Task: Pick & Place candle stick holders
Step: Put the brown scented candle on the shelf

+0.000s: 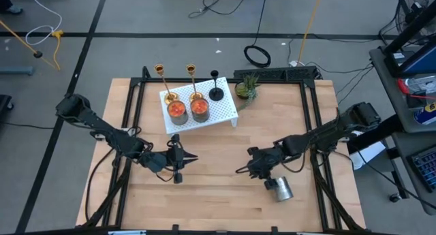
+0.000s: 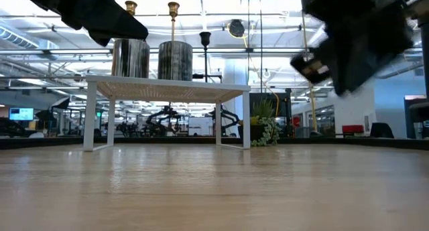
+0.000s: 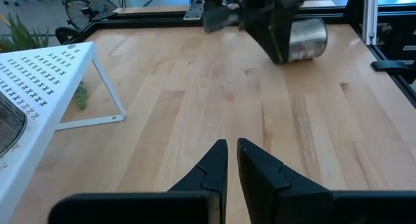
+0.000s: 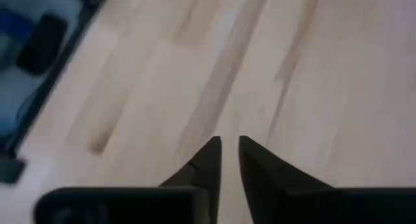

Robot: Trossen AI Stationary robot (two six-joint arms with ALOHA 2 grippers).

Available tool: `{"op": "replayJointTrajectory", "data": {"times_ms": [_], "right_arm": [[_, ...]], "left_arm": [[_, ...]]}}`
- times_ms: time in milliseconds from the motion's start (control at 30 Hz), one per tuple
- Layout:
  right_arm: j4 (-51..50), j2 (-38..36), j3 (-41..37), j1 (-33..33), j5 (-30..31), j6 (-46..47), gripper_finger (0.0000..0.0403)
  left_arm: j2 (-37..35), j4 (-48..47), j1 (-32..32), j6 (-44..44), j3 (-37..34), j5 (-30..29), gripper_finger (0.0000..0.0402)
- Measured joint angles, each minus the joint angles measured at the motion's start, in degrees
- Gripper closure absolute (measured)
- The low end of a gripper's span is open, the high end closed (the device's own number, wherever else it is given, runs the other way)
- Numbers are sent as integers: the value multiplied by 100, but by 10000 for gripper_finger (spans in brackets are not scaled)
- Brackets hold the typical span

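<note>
left gripper (image 1: pixel 182 157) nearly closed on nothing, fingers a narrow slit apart, over bare table (image 1: pixel 218 194) just in front of the white perforated stand (image 1: pixel 216 111); right gripper (image 1: pixel 246 161) likewise nearly closed and empty, mid-table, a metal can (image 1: pixel 279 189) lying beside it. two gold candle stick holders (image 1: pixel 161 82) and the black holder (image 1: pixel 216 92) stand upright, long axes vertical, along the stand's far edge, beyond two filled tins (image 1: pixel 176 110). the left arm is judged nearer; the reach runs away from the robot, past the stand. a potted plant (image 1: pixel 246 88) stands beside it. no legible writing.
</note>
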Motion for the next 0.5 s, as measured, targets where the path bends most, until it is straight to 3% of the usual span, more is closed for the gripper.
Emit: {"op": "replayJointTrajectory", "data": {"times_ms": [233, 500], "right_arm": [[-1799, -1098, 12, 15, 1099, 1526, 272], [-4358, -2141, 5, 126, 1089, 4459, 225]], "left_arm": [[0, 15, 0, -172, 4, 14, 362], [0, 11, -4, -319, 4, 34, 362]]}}
